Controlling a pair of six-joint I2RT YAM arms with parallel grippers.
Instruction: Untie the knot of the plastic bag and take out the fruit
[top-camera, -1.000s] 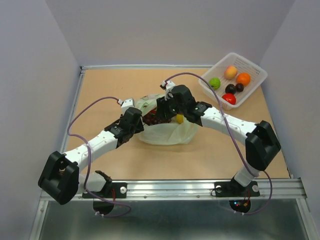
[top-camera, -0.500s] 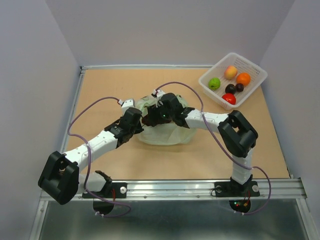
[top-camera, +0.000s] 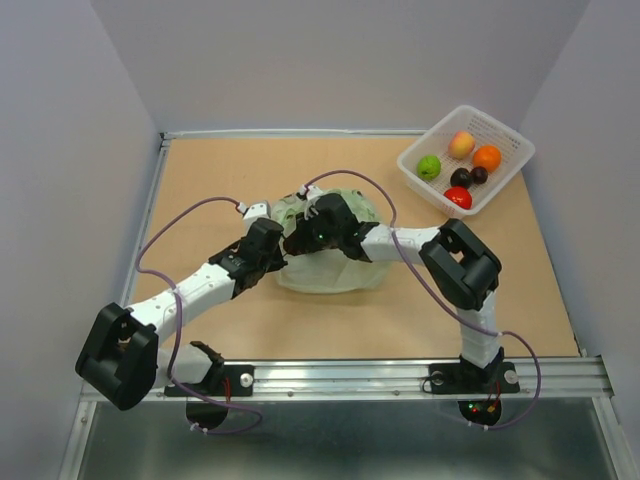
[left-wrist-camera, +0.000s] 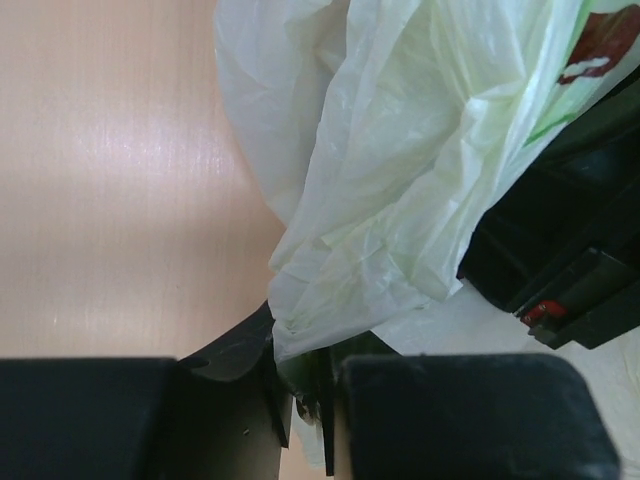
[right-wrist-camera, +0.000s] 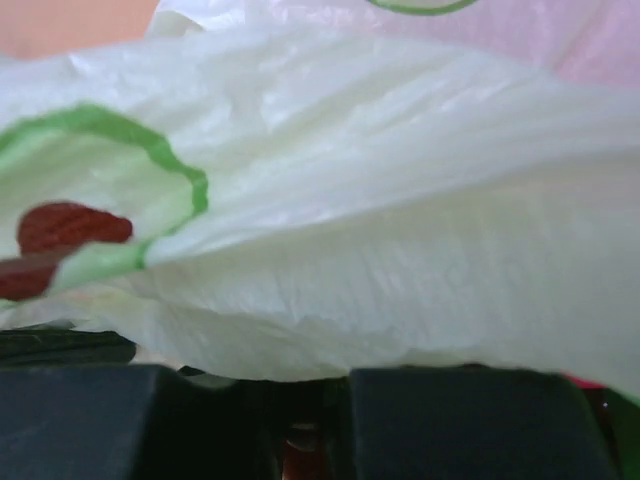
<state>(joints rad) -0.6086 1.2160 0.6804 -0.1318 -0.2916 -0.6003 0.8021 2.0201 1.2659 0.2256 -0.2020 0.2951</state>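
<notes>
The pale green plastic bag (top-camera: 340, 272) lies crumpled at the middle of the table. My left gripper (top-camera: 284, 244) is at its left edge, shut on a fold of the film (left-wrist-camera: 330, 320) that runs down between the jaws. My right gripper (top-camera: 302, 238) reaches across the bag top from the right, almost touching the left one. Its jaws (right-wrist-camera: 310, 400) stand close together under the stretched film (right-wrist-camera: 400, 250), shut on the grapes in the bag. A pink tint (right-wrist-camera: 600, 40) shows through the film, perhaps fruit. The knot is hidden.
A white mesh basket (top-camera: 512, 140) with several small round fruits stands at the back right corner. The right arm's elbow (top-camera: 458, 265) sits folded just right of the bag. My right gripper's black body (left-wrist-camera: 560, 260) crowds the left wrist view.
The right arm swung left over the bag and folded its elbow in, covering the grapes and yellow fruit seen before. The left gripper closed down on the film, the right on the grapes.
</notes>
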